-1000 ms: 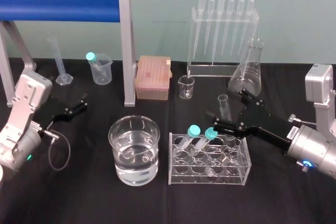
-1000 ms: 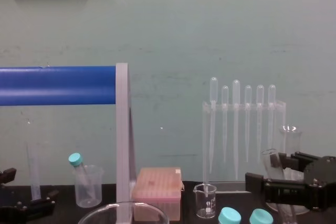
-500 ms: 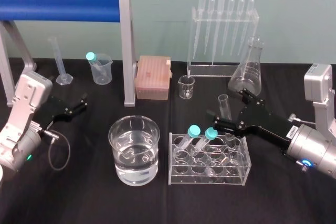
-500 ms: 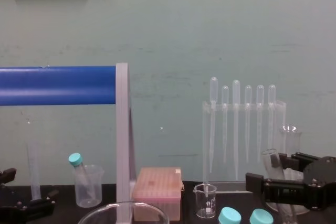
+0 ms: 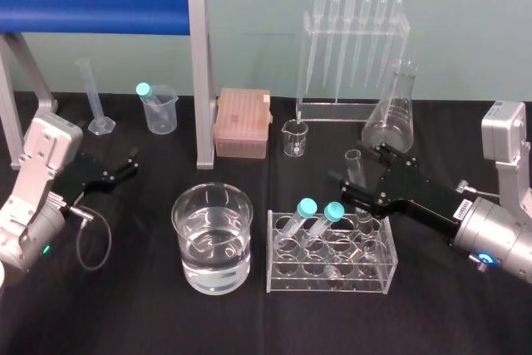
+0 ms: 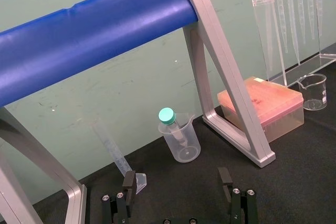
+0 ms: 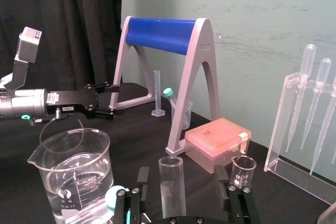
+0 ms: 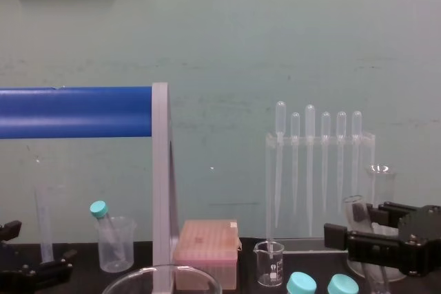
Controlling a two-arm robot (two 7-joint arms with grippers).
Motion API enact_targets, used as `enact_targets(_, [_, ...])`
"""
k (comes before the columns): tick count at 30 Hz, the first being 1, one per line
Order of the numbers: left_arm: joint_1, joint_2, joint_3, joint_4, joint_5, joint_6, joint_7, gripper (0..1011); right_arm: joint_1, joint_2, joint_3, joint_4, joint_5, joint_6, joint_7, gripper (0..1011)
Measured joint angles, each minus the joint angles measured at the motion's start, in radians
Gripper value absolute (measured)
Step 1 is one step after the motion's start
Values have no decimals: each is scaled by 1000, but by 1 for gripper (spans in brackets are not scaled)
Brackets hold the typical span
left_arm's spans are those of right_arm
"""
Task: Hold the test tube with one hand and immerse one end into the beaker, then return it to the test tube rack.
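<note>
Currently the right hand (image 5: 360, 174) is closing around the test tube (image 5: 354, 164), which is standing upright in the rack (image 5: 332, 276), right of the beaker (image 5: 184, 230); the left hand (image 5: 126, 165) is resting open on the worktop (image 5: 133, 305).

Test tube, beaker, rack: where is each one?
test tube (image 5: 356, 170), head view, middle of the clear glass.
beaker (image 5: 212, 265), head view, front wall.
rack (image 5: 328, 278), head view, front wall.

Bare gap between beaker (image 5: 211, 237) and rack (image 5: 331, 276); teal-capped tubes (image 5: 308, 206) near test tube (image 5: 355, 168)
</note>
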Motion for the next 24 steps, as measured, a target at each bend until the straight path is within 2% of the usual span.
enact_targets(6, [0, 0, 0, 0, 0, 0, 0, 1000, 0, 0, 0, -1, 1, 0, 0, 651])
enact_targets(11, [0, 0, 0, 0, 0, 0, 0, 1000, 0, 1, 0, -1, 1, 0, 0, 463])
enact_targets(13, [0, 0, 0, 0, 0, 0, 0, 1000, 0, 1, 0, -1, 1, 0, 1, 424])
enact_targets(14, [0, 0, 0, 0, 0, 0, 0, 1000, 0, 1, 0, -1, 1, 0, 1, 362])
enact_targets(17, [0, 0, 0, 0, 0, 0, 0, 1000, 0, 1, 0, -1, 1, -1, 1, 302])
enact_targets(18, [0, 0, 0, 0, 0, 0, 0, 1000, 0, 1, 0, -1, 1, 0, 1, 251])
enact_targets(24, [0, 0, 0, 0, 0, 0, 0, 1000, 0, 1, 0, -1, 1, -1, 1, 226])
